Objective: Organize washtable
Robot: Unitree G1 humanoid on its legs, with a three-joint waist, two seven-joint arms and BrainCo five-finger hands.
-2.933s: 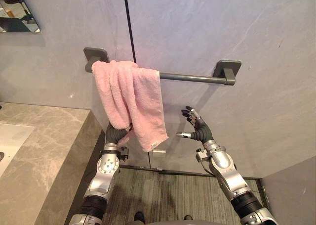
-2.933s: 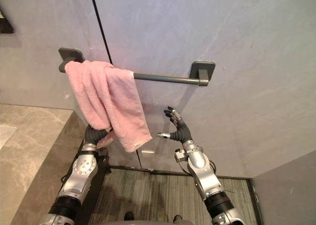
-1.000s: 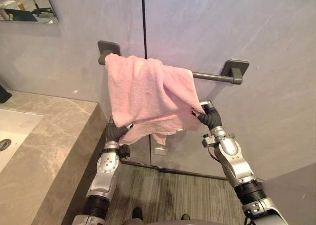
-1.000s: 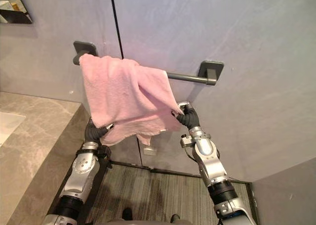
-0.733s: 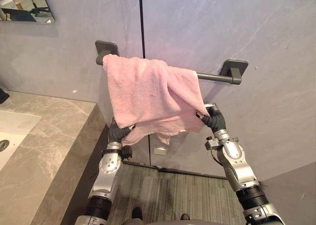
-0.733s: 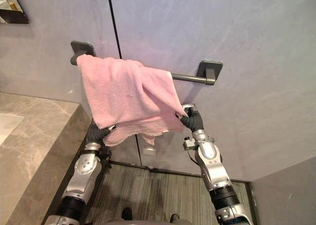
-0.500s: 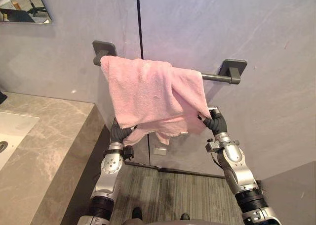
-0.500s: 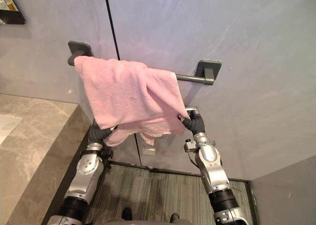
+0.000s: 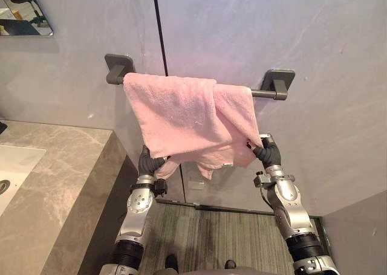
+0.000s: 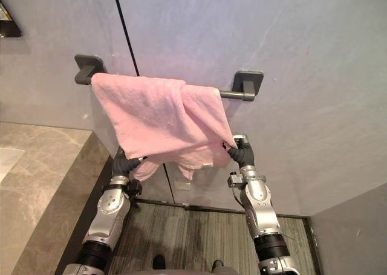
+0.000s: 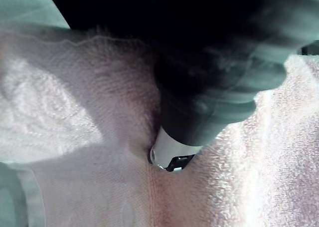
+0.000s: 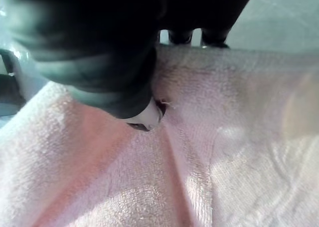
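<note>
A pink towel [image 9: 187,115] hangs over the dark grey wall rail [image 9: 265,93], spread from the rail's left bracket almost to the right one. My left hand [image 9: 149,162] is shut on the towel's lower left edge, just under the hanging cloth. At the lower right corner my right hand [image 9: 268,153] pinches the towel and holds it out to the right. Both wrist views show pink terry cloth [image 11: 75,117] bunched against each hand's dark cover, with the towel [image 12: 219,152] drawn taut past my right thumb.
A grey marble washtable [image 9: 54,184] with a white basin [image 9: 12,169] stands at the left. A mirror corner [image 9: 24,18] shows at the upper left. Grey wall panels rise behind the rail, and striped grey flooring [image 9: 211,239] lies below.
My right hand has taken hold of the towel's right corner and drawn it rightwards, so the bunched towel now spreads along most of the rail. The left hand keeps its grip.
</note>
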